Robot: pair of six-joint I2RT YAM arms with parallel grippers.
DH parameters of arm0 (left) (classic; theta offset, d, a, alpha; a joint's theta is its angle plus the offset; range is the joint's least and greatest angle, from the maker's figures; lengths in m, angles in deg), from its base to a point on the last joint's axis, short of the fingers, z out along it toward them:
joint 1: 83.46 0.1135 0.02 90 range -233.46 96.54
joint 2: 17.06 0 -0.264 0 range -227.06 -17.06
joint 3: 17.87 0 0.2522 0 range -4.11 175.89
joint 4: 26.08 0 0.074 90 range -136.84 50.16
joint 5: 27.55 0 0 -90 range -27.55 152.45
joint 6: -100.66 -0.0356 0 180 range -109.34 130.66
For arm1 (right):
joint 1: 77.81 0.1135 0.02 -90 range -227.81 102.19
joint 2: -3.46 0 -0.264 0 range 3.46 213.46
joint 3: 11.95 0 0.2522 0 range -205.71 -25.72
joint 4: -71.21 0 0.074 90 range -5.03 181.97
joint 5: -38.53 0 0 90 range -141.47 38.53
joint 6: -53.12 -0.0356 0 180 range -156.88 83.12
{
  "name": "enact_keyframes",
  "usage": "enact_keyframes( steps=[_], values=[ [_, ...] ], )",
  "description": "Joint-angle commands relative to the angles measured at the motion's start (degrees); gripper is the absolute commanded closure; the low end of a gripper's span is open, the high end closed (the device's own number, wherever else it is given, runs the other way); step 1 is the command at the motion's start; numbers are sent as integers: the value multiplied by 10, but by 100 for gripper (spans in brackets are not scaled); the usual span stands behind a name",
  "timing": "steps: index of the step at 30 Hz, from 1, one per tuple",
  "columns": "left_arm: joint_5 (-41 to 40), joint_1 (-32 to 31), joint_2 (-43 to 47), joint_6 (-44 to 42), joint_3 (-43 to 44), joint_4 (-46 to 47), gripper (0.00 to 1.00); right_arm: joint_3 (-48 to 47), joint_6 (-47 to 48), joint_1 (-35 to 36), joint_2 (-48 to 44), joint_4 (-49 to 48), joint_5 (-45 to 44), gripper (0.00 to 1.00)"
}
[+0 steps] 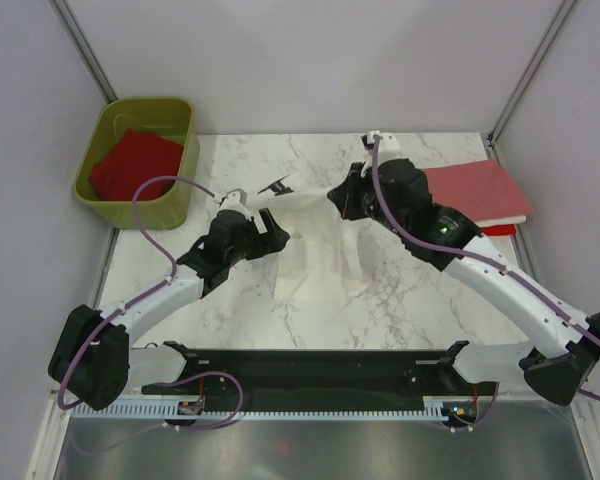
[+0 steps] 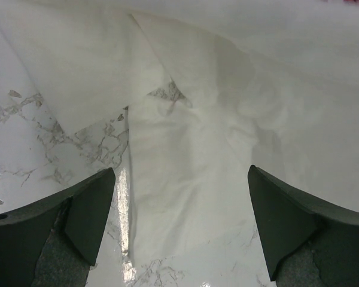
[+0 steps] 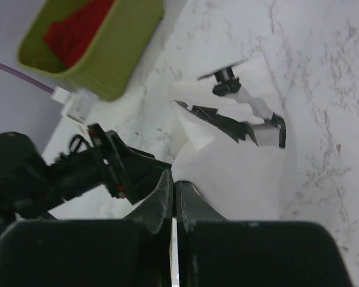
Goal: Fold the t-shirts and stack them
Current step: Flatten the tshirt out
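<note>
White t-shirt (image 1: 315, 250) at centre, pinched by one gripper
Right gripper (image 3: 172, 186) pinches its edge, fingers pressed together; left gripper (image 2: 179, 179) hovers above it, fingers spread. Olive-green tub (image 1: 186, 172) holds a red t-shirt (image 1: 135, 165); salmon pink t-shirt (image 1: 475, 190) lies far right

Three spots on the bench (image 1: 420, 290)
A tub (image 1: 180, 190) sits at upper left with one t-shirt (image 1: 135, 165) in it; a spread t-shirt (image 1: 320, 255) lies mid-frame between the left tool (image 1: 270, 225) and right tool (image 1: 338, 200); folded t-shirts (image 1: 480, 190) lie stacked at the right edge.
</note>
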Motion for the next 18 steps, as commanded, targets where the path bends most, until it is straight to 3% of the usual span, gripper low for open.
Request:
enact_keyframes(
  steps=[1,7,12,18],
  values=[
    [23,-2,0,-34,10,36,0,-123,-7,1,1,91,-4,100],
    [21,-2,0,-46,5,49,0,-230,-11,-15,36,140,2,100],
    [67,-5,-10,-51,3,67,0,-219,-20,-29,35,140,11,100],
    [61,-11,19,-54,-19,86,0,-166,-20,-57,43,128,10,100]
  ],
)
